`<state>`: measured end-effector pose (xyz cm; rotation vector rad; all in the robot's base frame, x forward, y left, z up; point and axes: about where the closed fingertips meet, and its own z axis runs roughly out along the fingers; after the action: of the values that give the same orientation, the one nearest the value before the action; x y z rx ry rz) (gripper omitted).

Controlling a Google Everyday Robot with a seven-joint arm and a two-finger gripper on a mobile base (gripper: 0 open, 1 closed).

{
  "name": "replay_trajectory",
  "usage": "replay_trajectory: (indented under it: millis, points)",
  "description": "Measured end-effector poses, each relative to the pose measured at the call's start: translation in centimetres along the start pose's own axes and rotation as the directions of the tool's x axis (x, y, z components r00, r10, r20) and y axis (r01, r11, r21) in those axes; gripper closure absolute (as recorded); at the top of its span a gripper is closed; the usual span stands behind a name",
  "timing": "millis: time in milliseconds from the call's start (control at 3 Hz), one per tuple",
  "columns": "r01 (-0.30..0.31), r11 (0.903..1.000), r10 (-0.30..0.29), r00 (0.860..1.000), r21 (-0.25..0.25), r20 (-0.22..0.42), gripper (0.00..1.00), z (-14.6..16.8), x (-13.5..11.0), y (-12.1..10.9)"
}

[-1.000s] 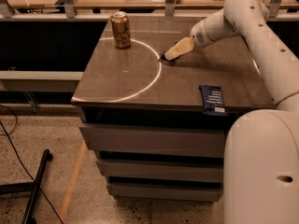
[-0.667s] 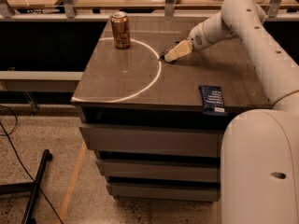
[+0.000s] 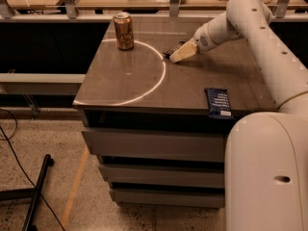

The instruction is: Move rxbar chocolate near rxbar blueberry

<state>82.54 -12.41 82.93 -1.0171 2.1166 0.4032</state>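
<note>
Risks, left to right:
- The can stood upright near the back-left corner of the tabletop, well clear of the straight path. It was only a hazard if the arm swung wide to the left.
- The rxbar chocolate lay flat near the back edge, about mid-width, just outside the white arc. A flat, slick wrapper gives little to pinch. My guess was that a shallow grasp would slide off it or nudge it toward the back edge.
- The rxbar blueberry sat at the front edge near the front-right corner, and its near end looked to be at or slightly over the lip. That was the main worry. If the chocolate bar came down too close or got dragged in, it could knock the blueberry off the tabletop. It also left little room on the front side, so I'd place the chocolate bar behind it or to its left.

Hand:
- The hand was low over the tabletop near the back edge, its tip right at the chocolate bar's right end and angled down-left.
- It appeared to touch the bar or sit just beside it; I couldn't confirm contact.
- I couldn't tell whether the hand was apart, together or clamped on the bar. The bar looked to be resting on the tabletop, not lifted.
</note>
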Motion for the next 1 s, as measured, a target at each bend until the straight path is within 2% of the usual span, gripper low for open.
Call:
replay_trajectory:
  millis: [333, 667, 1000]
  points:
    - [0.000, 1.0000, 0.000, 1.000, 0.000, 0.000, 0.87, -0.28, -0.30, -0.01]
    - [0.000, 1.0000, 0.000, 1.000, 0.000, 0.000, 1.00, -0.40, -0.42, -0.01]
    - [0.000, 1.0000, 0.000, 1.000, 0.000, 0.000, 1.00, -0.48, -0.50, 0.00]
